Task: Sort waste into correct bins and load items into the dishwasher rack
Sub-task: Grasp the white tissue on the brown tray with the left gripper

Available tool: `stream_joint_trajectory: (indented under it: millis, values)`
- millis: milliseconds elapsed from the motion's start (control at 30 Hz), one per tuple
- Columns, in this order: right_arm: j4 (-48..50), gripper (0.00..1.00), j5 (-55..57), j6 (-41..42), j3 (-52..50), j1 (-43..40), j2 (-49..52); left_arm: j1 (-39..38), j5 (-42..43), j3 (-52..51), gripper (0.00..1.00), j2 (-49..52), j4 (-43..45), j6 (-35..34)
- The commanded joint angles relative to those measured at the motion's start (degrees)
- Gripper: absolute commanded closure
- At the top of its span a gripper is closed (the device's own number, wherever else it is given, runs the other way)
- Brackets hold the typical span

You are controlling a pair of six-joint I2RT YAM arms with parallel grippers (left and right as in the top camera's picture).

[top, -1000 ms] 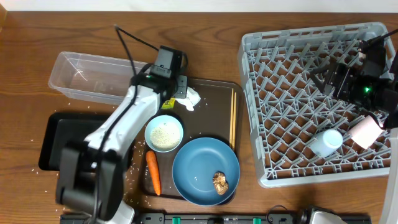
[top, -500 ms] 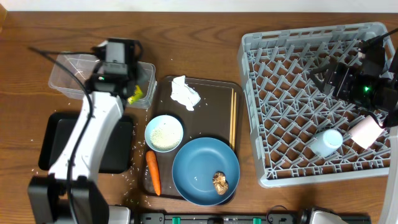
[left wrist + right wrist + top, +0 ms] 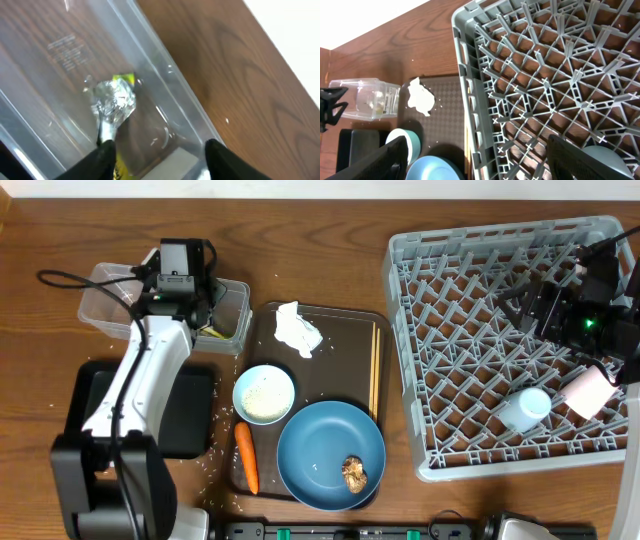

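My left gripper [image 3: 200,310] hovers over the right end of the clear tub [image 3: 120,305], open and holding nothing. The green-yellow wrapper [image 3: 116,97] lies loose on the tub floor, just ahead of my left finger [image 3: 102,160]. Crumpled white paper [image 3: 298,328] rests on the brown serving tray [image 3: 345,350]. Beside it are the white bowl [image 3: 264,393], the carrot [image 3: 246,457] and the dark blue dish [image 3: 320,442] with a brown lump [image 3: 354,473]. Over the dishwasher rack [image 3: 470,330] my right gripper [image 3: 477,142] is open and empty. Inside it lie the light blue cup [image 3: 526,408] and the pink cup [image 3: 588,390].
The black tray [image 3: 85,415] lies left of the serving tray, partly under my left arm. Loose rice grains [image 3: 210,450] dot the wood around it. Chopsticks [image 3: 375,370] lie along the serving tray's right side. The rack fills the right of the table.
My left gripper carried the wrapper from the serving tray to the clear tub, then opened; the wrapper now lies in the tub. The right arm has not moved.
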Motion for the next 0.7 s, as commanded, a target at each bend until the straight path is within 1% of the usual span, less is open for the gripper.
stream_joint_trajectory:
  millis: [0, 100, 167, 233, 267, 367, 667]
  values:
    - [0.3, 0.18, 0.0, 0.4, -0.3, 0.3, 0.5, -3.5, 2.6, 0.9, 0.4, -4.2, -0.5, 13.3]
    - [0.2, 0.18, 0.0, 0.4, -0.3, 0.3, 0.6, -9.1, 7.2, 0.9, 0.4, -4.2, -1.4, 28.0]
    - [0.2, 0.18, 0.0, 0.4, -0.3, 0.3, 0.6, -13.1, 5.4, 0.9, 0.39, -2.9, -3.4, 33.2]
    - [0.2, 0.18, 0.0, 0.4, -0.3, 0.3, 0.6, -17.0, 1.6, 0.7, 0.37, -0.3, -4.2, 34.4]
    - [0.2, 0.18, 0.0, 0.4, -0.3, 0.3, 0.6, -18.6, -0.2, 0.5, 0.35, 1.3, -4.2, 34.4]
    - [0.2, 0.18, 0.0, 0.4, -0.3, 0.3, 0.6, -21.3, -1.9, 0.5, 0.34, 6.3, -3.2, 34.4]
    - [0.1, 0.18, 0.0, 0.4, -0.3, 0.3, 0.6, -22.3, -1.9, 0.5, 0.34, 17.0, 1.6, 34.5]
